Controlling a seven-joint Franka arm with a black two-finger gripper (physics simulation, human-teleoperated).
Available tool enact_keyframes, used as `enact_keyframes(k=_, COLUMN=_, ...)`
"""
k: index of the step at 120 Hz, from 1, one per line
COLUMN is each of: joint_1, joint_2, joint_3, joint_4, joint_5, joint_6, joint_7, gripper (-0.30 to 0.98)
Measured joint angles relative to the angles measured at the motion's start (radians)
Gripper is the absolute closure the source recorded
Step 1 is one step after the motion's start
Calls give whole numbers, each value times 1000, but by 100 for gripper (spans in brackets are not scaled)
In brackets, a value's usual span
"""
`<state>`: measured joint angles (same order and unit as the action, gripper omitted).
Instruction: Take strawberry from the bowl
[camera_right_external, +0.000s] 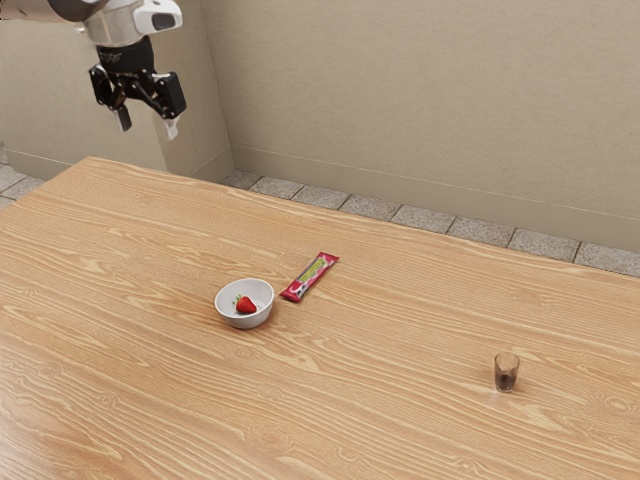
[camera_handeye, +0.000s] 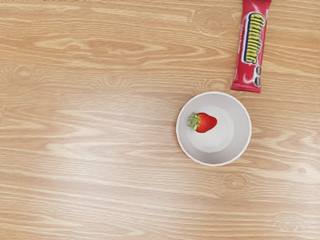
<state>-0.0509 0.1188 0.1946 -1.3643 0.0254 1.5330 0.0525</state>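
Note:
High over the table's far left corner in the exterior view, my black gripper (camera_right_external: 148, 128) is open, its two fingertips apart with nothing between them. The white bowl (camera_right_external: 262, 315) stands upright on the table, well below the gripper and a little left of the exterior view's centre. A red strawberry (camera_right_external: 246, 305) with green leaves lies inside it. From above, the wrist view gives the bowl (camera_handeye: 241, 129) and the strawberry (camera_handeye: 205, 123), which rests on the bowl's floor off to one side, leaves toward the wall.
A red wrapped bar (camera_right_external: 310, 277) lies on the wooden table (camera_right_external: 400, 340) close beside the bowl; the wrist view has this bar (camera_handeye: 252, 45) too. A small brownish glass (camera_right_external: 506, 372) stands farther off at the exterior view's right. Behind the table is a beige wall.

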Motion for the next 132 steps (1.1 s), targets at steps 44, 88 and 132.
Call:
enact_keyframes(k=44, joint_1=-1, joint_2=59, joint_3=4, joint_4=-45, joint_5=-20, joint_6=49, joint_7=2, gripper=2)
enact_keyframes(k=88, joint_1=-52, joint_2=42, joint_3=8, joint_4=-405, joint_5=-41, joint_6=378, joint_7=-286, gripper=2)
enact_keyframes(k=132, joint_1=-65, joint_2=124, joint_3=23, joint_4=-505, joint_5=-80, joint_6=590, joint_7=-662, gripper=3)
